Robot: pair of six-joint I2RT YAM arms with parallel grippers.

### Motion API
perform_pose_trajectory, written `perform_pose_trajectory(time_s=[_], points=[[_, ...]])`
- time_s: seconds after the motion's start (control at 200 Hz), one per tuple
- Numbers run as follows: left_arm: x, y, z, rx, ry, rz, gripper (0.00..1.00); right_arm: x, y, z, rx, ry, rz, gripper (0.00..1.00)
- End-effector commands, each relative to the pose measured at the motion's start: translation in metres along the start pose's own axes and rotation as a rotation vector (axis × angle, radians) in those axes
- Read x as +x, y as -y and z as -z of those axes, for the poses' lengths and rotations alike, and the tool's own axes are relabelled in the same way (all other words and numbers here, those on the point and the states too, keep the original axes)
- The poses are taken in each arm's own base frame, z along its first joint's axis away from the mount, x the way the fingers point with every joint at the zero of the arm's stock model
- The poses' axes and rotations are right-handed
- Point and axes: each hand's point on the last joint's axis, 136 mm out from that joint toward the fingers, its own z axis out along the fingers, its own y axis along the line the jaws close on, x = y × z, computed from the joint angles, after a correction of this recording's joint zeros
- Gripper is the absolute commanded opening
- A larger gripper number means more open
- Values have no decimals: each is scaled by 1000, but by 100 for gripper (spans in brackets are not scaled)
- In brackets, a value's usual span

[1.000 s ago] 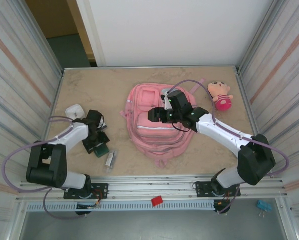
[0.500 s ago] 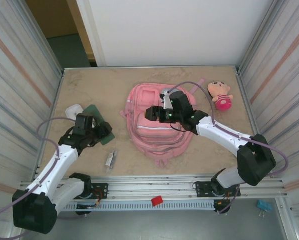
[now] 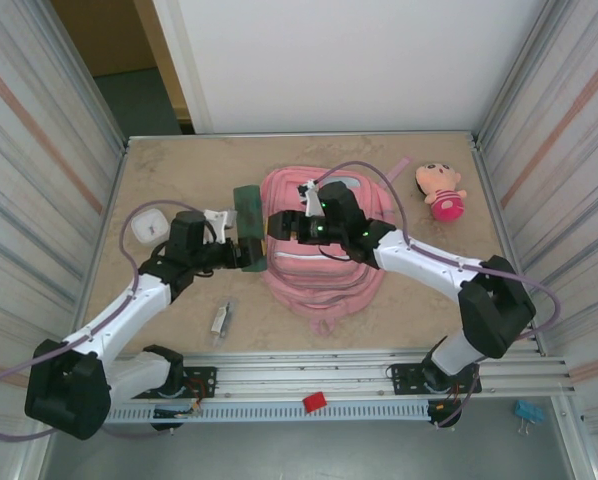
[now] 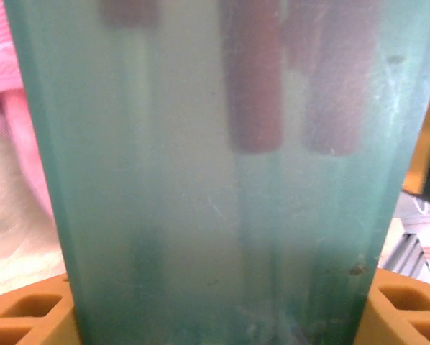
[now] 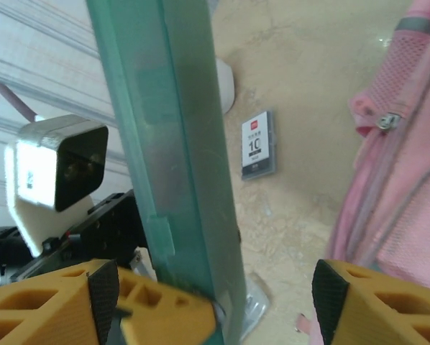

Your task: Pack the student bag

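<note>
The student bag [image 3: 324, 262] lies flat mid-table, pink, its mesh side pocket [image 5: 409, 180] showing in the right wrist view. My left gripper [image 3: 241, 250] is shut on a translucent green case [image 3: 247, 212], held upright at the bag's left edge. Pens show through the case [image 4: 222, 180], which sits between the left gripper's orange fingers [image 4: 28, 316]. My right gripper [image 3: 279, 226] hovers over the bag's left edge, open. The case [image 5: 172, 122] stands between its jaws, close to the left one, with a wide gap to the right finger [image 5: 359, 302].
A pink-dressed doll [image 3: 440, 190] lies at the far right. A white object [image 3: 149, 222] sits at the left, and a small labelled pack [image 3: 220, 318] near the front edge; another pack further back shows a "10". Metal walls close both sides.
My left arm lifted the green case off the table's left side and carried it right to the bag's edge. My right gripper shifted left toward the case and its jaws widened.
</note>
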Motion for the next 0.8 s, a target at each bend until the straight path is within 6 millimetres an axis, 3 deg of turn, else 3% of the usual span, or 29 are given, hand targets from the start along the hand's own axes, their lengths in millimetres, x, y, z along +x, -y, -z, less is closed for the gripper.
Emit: perform_pose_trajectory(time_s=[0.0,0.18,0.416,0.531,0.636,0.797], points=[[-13,26,-2,116,46,-101,48,-13,-10,-8,-3,48,15,73],[-6,41,-9,161,7,-142,49,-12,-10,-20,10,38,14,69],[2,53,-22,170,-45,-181,51,-16,2,-14,82,72,15,40],[3,56,-27,148,-64,-217,56,-20,-1,-1,82,108,32,31],[-4,61,-25,120,-65,-268,74,-28,4,16,96,165,18,27],[-16,71,-21,115,-51,-395,77,-55,29,64,77,321,-98,26]])
